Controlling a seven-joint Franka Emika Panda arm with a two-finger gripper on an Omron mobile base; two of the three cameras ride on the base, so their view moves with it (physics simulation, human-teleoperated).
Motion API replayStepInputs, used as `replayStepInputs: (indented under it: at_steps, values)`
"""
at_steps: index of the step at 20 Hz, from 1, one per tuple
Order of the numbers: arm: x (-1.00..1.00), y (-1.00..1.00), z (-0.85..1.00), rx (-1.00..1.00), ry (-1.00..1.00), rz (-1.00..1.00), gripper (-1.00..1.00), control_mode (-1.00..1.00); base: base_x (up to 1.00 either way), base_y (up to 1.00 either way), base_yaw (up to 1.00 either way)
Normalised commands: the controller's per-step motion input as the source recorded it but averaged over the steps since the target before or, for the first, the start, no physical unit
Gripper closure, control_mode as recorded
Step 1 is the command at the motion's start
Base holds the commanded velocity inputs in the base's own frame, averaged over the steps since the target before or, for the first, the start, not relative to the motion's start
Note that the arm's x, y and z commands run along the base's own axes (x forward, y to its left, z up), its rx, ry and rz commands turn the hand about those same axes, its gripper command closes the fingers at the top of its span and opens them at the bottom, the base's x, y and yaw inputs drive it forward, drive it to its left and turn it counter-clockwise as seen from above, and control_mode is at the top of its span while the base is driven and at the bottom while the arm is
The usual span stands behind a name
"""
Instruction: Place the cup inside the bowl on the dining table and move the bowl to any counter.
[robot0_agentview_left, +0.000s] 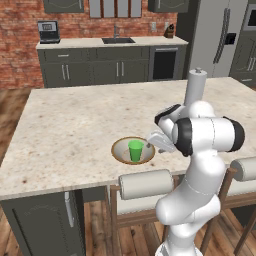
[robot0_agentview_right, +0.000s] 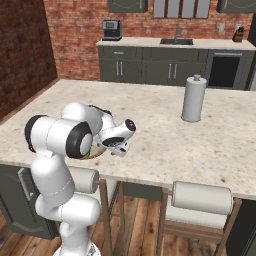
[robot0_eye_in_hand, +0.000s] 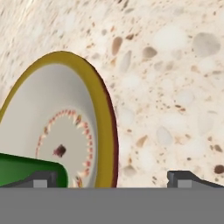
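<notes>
The smooth green cup (robot0_agentview_left: 135, 150) is seen standing upright inside the shallow round bowl (robot0_agentview_left: 121, 153), which is set on the speckled stone dining table (robot0_agentview_left: 75, 130). The gripper (robot0_eye_in_hand: 112, 178) is held beside the bowl rim, fingers wide apart, nothing clamped.

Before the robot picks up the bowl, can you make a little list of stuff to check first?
1. Cup inside the bowl: ok, it stands upright in it.
2. Gripper open: ok, fingertips spread wide.
3. Gripper lined up on the bowl's rim: ok, one fingertip is over the inside, the other outside.
4. Bowl on the dining table, not yet moved: ok.
5. Paper towel roll out of the way: ok, it stands far off.
6. Free spot on the counter: cannot tell.
</notes>
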Motion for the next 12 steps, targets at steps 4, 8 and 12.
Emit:
replayStepInputs:
  at_steps: [4,8,12]
  values:
    - [0.03,0.00,-0.04,0.00,0.00,0.00,-1.00,-1.00,0.00,0.00,0.00]
    - [0.03,0.03,-0.05,0.00,0.00,0.00,-1.00,-1.00,0.00,0.00,0.00]
    - [0.06,0.10,-0.08,0.00,0.00,0.00,-1.00,-1.00,0.00,0.00,0.00]
